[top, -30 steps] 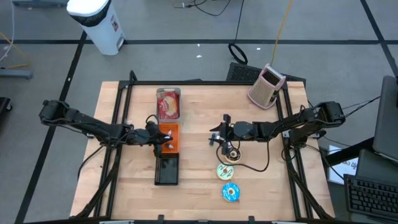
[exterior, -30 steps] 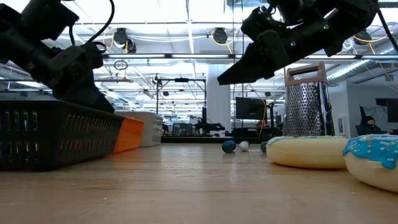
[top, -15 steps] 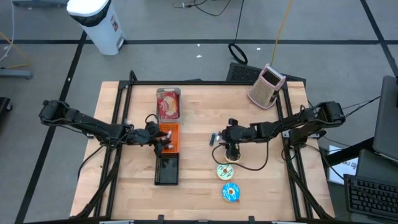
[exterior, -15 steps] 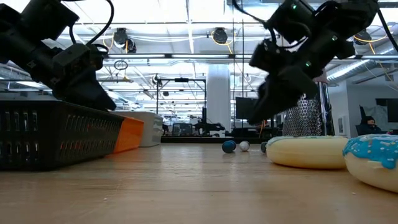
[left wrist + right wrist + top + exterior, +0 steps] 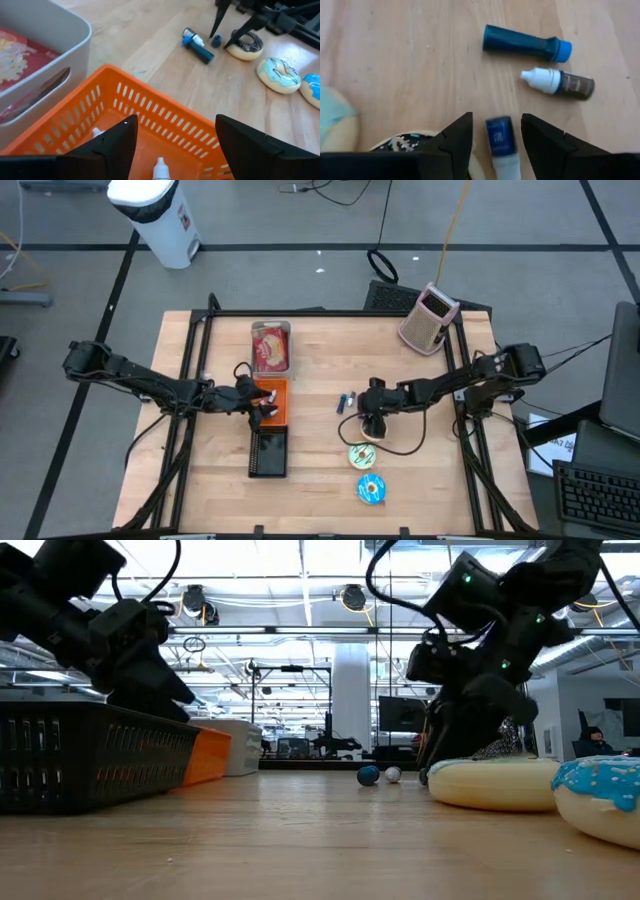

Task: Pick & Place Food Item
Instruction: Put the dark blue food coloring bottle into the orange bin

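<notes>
Three donuts lie on the table's near right: a dark sprinkled one [image 5: 372,429], a pale one [image 5: 362,455] and a blue one [image 5: 371,490]. My right gripper [image 5: 496,120] points down beside the dark donut [image 5: 412,143], open. Its fingers stand on either side of a small blue bottle [image 5: 500,142], with a thin gap on each side. A blue tube [image 5: 525,44] and a white-capped brown bottle [image 5: 560,82] lie beyond. My left gripper [image 5: 176,122] hangs open over the orange basket [image 5: 165,130], where small white-capped bottles [image 5: 160,167] lie.
A grey bin [image 5: 270,347] with a red packet stands beyond the orange basket [image 5: 275,402]. A black basket [image 5: 268,452] stands on the orange basket's near side. A metal grater [image 5: 430,318] is at the far right corner. Bare wood lies between the baskets and the donuts.
My right gripper has come down toward the table and tipped from nearly level to pointing steeply down. It now stands by the dark donut, over the small bottles. The donuts and baskets have not moved.
</notes>
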Controlling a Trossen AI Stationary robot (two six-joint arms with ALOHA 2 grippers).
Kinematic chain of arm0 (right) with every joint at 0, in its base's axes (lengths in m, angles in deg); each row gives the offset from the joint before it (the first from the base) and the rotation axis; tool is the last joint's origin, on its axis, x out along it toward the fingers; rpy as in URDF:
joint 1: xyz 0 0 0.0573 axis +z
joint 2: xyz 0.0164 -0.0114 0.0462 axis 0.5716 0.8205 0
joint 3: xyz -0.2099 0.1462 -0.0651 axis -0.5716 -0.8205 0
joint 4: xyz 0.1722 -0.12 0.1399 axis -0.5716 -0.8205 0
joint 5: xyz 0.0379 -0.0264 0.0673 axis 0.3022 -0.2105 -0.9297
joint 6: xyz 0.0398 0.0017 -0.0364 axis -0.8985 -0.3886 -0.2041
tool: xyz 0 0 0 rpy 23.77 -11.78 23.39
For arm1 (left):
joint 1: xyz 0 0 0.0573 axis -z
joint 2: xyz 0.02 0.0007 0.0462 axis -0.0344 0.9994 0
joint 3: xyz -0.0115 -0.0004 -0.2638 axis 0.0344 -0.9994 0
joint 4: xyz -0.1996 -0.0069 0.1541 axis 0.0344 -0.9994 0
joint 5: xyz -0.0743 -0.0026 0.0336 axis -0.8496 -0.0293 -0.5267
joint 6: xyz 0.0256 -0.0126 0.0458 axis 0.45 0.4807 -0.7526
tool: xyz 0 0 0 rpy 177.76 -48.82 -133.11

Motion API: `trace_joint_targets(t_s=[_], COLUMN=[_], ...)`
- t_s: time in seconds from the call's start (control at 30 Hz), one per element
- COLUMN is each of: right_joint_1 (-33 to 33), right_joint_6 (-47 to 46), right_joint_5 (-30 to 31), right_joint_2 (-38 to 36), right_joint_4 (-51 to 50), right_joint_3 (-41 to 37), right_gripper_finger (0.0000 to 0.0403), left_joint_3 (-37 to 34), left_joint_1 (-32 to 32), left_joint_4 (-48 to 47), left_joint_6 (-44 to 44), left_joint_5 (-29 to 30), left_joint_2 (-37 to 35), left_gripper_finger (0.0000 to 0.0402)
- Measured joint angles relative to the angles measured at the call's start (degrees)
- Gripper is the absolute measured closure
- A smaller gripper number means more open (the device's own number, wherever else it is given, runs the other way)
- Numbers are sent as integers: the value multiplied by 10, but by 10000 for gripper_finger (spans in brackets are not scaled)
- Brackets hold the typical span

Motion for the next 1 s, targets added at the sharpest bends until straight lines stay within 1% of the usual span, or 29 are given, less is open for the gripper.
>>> trace_joint_targets(t_s=[0.13,0.23,0.33,0.57,0.67,0.77,0.83,1.0], right_joint_1=[-1,-2,-2,-2,-2,-3,-4,-13], right_joint_6=[1,1,2,3,5,17,32,85], right_joint_5=[4,3,2,2,3,3,3,1], right_joint_2=[22,22,5,-39,-49,-50,-50,-50], right_joint_4=[7,4,-5,-7,5,57,114,275], right_joint_3=[1,1,0,-1,-1,-1,-1,-1], right_gripper_finger=[251,265,292,371,380,379,374,370], left_joint_3=[0,0,0,0,0,0,0,1], left_joint_1=[0,0,0,0,0,0,0,-6], left_joint_4=[3,3,2,3,7,34,71,198], left_joint_6=[-4,-4,-5,-10,-13,-18,-35,-135], left_joint_5=[0,0,0,0,0,0,1,21], left_joint_2=[0,0,0,0,0,0,0,11], left_gripper_finger=[133,133,133,133,133,133,133,133])
